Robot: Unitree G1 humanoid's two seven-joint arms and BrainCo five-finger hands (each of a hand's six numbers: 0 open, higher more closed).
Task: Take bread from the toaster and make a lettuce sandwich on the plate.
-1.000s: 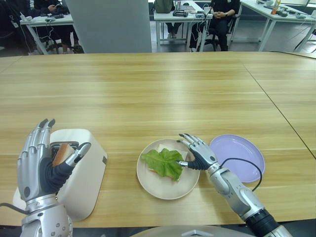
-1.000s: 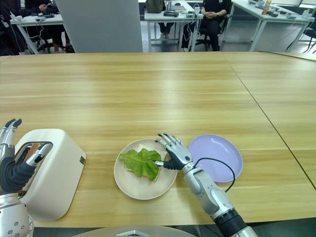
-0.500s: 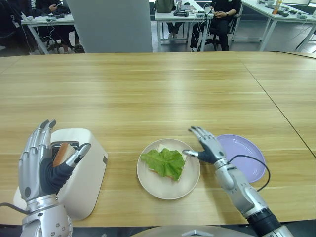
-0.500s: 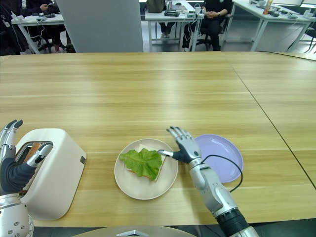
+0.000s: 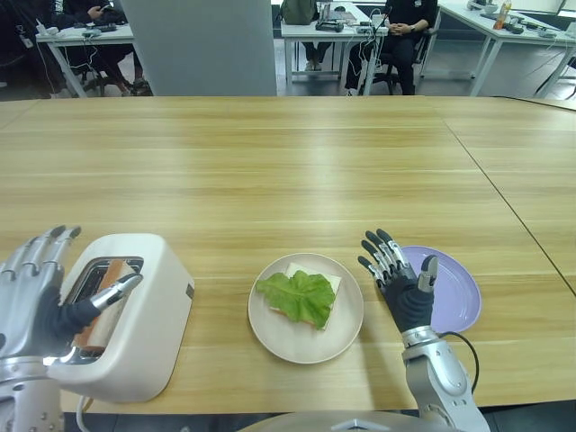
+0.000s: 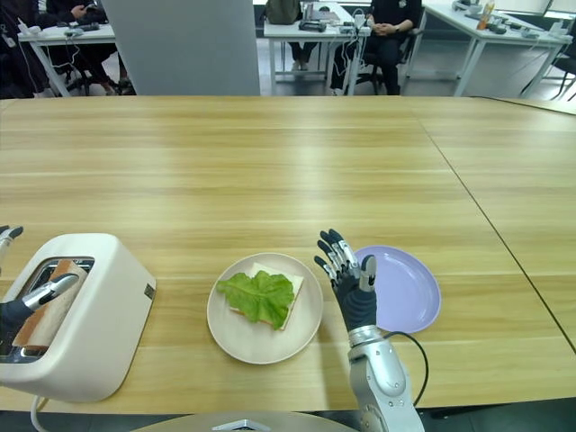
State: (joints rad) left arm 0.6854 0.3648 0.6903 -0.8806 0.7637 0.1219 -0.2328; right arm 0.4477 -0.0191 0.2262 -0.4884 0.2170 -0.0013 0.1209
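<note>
A wide light-wood surface (image 5: 270, 153) runs across, with a seam (image 5: 504, 202) slanting along its right side. Behind it stands a grey partition (image 5: 198, 45), flanked by white desks (image 5: 328, 31) on a grey floor (image 5: 450, 76), all evenly lit

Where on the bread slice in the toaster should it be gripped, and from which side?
Pinch the bread slice by its exposed top edge, across the flat faces, coming straight down from above. It stands on edge in the slot of the toaster, whose walls cover the rest.
</note>
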